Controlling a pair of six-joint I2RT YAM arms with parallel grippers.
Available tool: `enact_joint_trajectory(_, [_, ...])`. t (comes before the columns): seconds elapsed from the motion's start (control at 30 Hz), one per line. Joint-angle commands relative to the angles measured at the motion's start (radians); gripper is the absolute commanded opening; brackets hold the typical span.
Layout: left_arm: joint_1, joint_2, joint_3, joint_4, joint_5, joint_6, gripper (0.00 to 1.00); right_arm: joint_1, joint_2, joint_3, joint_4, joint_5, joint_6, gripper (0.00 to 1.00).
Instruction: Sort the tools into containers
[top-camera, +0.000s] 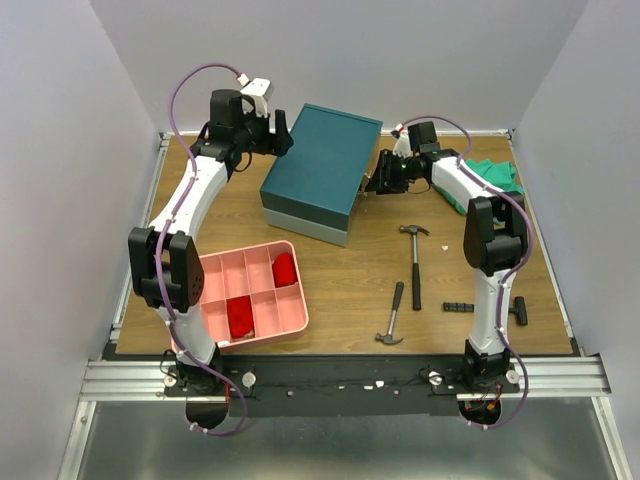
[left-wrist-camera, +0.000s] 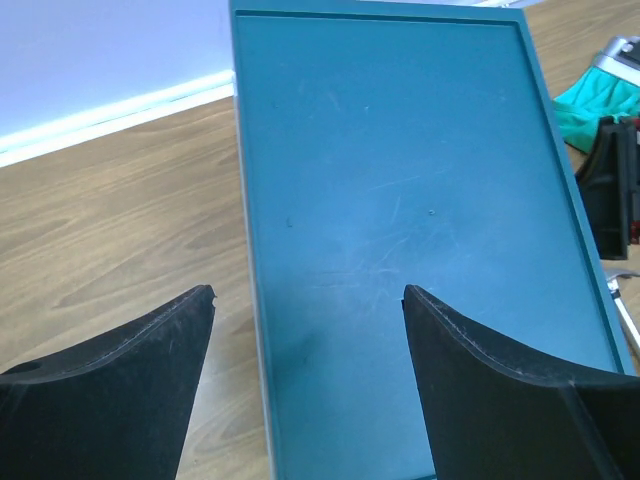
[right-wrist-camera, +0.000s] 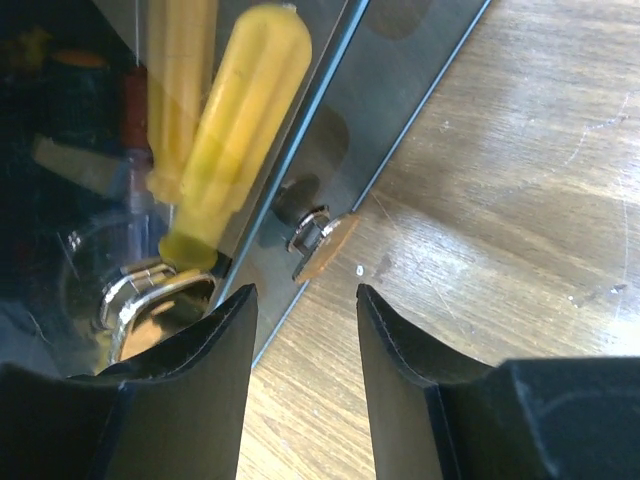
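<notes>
The dark teal two-tier box (top-camera: 322, 170) stands at the table's middle back; its lid fills the left wrist view (left-wrist-camera: 400, 220). My left gripper (top-camera: 284, 134) is open and empty over the box's back left corner. My right gripper (top-camera: 372, 186) is open and empty at the box's right side, its fingertips close to a small orange drawer handle (right-wrist-camera: 325, 245). A yellow-handled screwdriver (right-wrist-camera: 235, 130) shows through the clear drawer front. Two hammers (top-camera: 414, 262) (top-camera: 393, 315) and a black T-shaped tool (top-camera: 519, 310) lie on the table at the right.
A pink compartment tray (top-camera: 250, 296) holding red items sits front left. A green cloth (top-camera: 497, 174) lies at the back right. The black T-shaped tool's handle lies near the right arm's base. Grey walls close in the table.
</notes>
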Motion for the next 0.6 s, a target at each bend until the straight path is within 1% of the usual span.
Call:
enact_joint_trajectory(0.0, [-0.020,-0.007,0.000,-0.047,0.024,0.019,0.86,0.007,0.069,0.052,0.016,0.011,0.039,0.52])
enact_joint_trajectory(0.27, [-0.033,-0.024,-0.036,-0.049,0.012,0.011,0.86,0.044,0.104,0.084,-0.049,0.205,-0.011,0.52])
enact_joint_trajectory(0.37, [-0.038,-0.029,-0.040,-0.056,0.004,0.010,0.86,0.060,0.100,0.078,-0.079,0.314,-0.045,0.52])
enact_joint_trajectory(0.5, [-0.039,-0.037,-0.050,-0.057,0.001,-0.001,0.86,0.060,0.062,0.018,-0.105,0.465,-0.069,0.53])
enact_joint_trajectory(0.57, [-0.041,-0.044,-0.053,-0.053,0.000,-0.013,0.86,0.051,0.042,-0.009,-0.119,0.495,-0.083,0.53])
